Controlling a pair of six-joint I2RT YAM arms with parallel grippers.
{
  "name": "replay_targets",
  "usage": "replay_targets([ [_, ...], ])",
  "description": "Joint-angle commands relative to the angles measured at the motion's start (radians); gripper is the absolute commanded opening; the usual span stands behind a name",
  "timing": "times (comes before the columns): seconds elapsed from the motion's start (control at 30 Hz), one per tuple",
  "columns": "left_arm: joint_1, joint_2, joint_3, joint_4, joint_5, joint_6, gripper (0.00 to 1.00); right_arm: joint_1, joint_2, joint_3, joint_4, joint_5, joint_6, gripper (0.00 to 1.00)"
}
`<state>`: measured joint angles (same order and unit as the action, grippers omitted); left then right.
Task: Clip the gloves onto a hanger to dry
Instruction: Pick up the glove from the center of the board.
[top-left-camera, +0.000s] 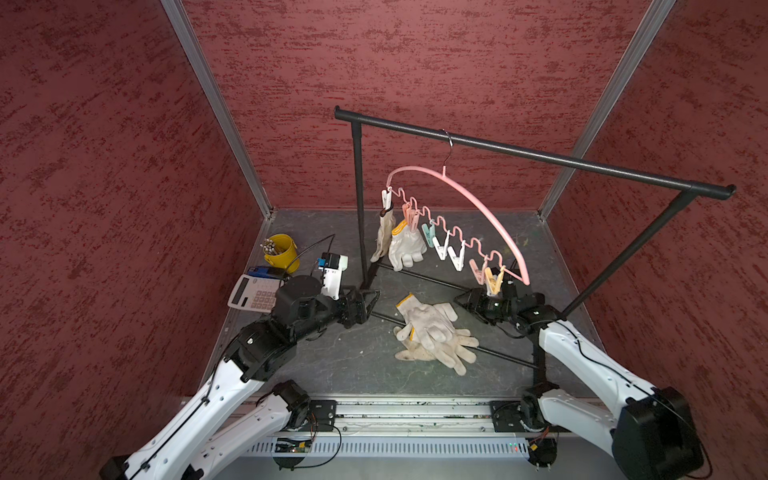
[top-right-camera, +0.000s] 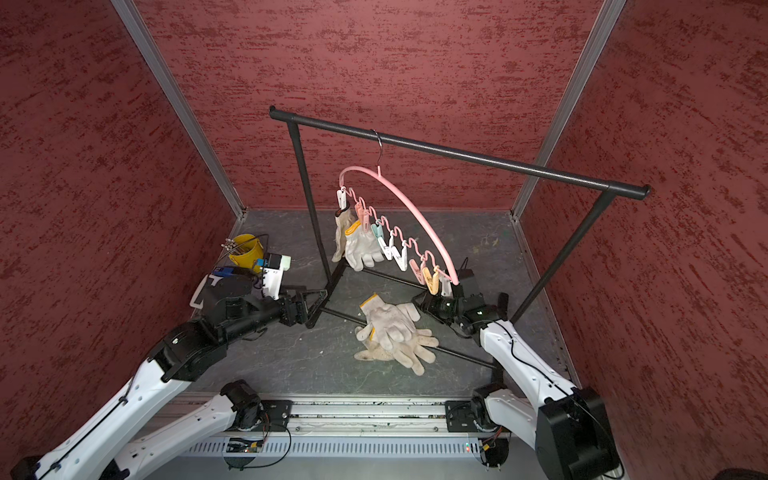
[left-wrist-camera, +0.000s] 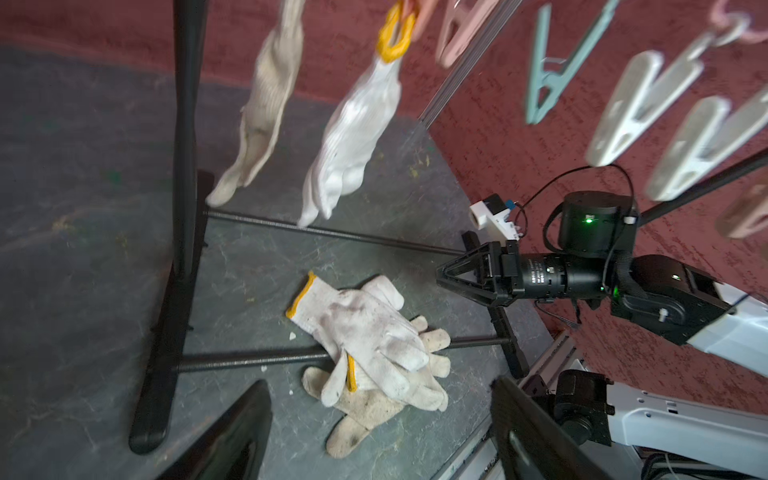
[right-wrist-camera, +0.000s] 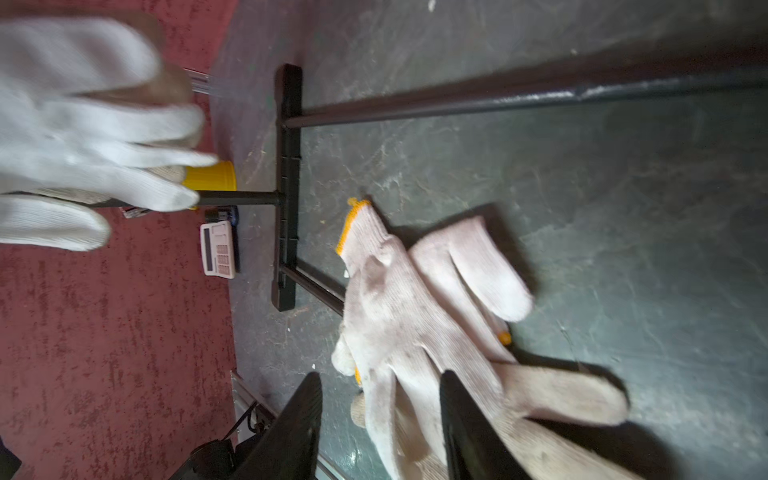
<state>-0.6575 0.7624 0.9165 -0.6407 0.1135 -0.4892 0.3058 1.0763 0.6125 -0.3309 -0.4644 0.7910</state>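
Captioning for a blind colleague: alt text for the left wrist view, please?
Two gloves hang beside the black rack post; a pile of gloves lies on the grey floor across a rack bar. The right tool, empty, hovers near the pile, with empty pegs blurred in the foreground.

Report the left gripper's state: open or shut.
Open. In the left wrist view the left gripper shows its fingers wide apart, with nothing held between them.

Grey tabletop (top-left-camera: 340, 361) bears piled gloves (top-left-camera: 432, 332), black rack (top-left-camera: 540, 156), yellow bucket (top-left-camera: 282, 251), calculator (top-left-camera: 253, 293).
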Motion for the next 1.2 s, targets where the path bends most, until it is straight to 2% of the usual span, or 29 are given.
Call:
replay_targets([
  [0.0,-0.004,0.088,0.01,-0.172,0.027,-0.222,0.81,0.01,-0.009,-0.001,-0.028,0.055,0.02,0.47],
  [0.1,-0.011,0.178,-0.021,-0.158,0.109,-0.371,0.79,0.032,0.009,0.006,-0.045,0.062,0.003,0.47],
  [0.2,-0.034,0.28,-0.052,-0.082,0.137,-0.502,0.77,0.045,0.021,0.004,-0.046,0.069,-0.006,0.47],
  [0.33,-0.08,0.421,-0.057,0.059,0.077,-0.65,0.77,0.05,0.005,0.006,-0.031,0.073,0.005,0.47],
  [0.43,-0.113,0.548,-0.006,0.085,0.01,-0.698,0.76,0.05,-0.009,0.018,-0.037,0.08,-0.001,0.47],
  [0.57,-0.134,0.71,0.097,0.073,-0.059,-0.734,0.71,0.05,-0.021,0.024,-0.039,0.079,-0.005,0.48],
  [0.7,-0.146,0.809,0.166,0.057,-0.124,-0.742,0.67,0.051,-0.026,0.022,-0.041,0.075,-0.013,0.48],
  [0.93,-0.145,0.917,0.187,0.136,-0.129,-0.769,0.65,0.05,-0.015,0.013,-0.029,0.058,-0.018,0.48],
  [1.17,-0.129,1.015,0.216,0.211,-0.131,-0.721,0.61,0.05,-0.007,0.021,-0.032,0.041,-0.031,0.48],
])
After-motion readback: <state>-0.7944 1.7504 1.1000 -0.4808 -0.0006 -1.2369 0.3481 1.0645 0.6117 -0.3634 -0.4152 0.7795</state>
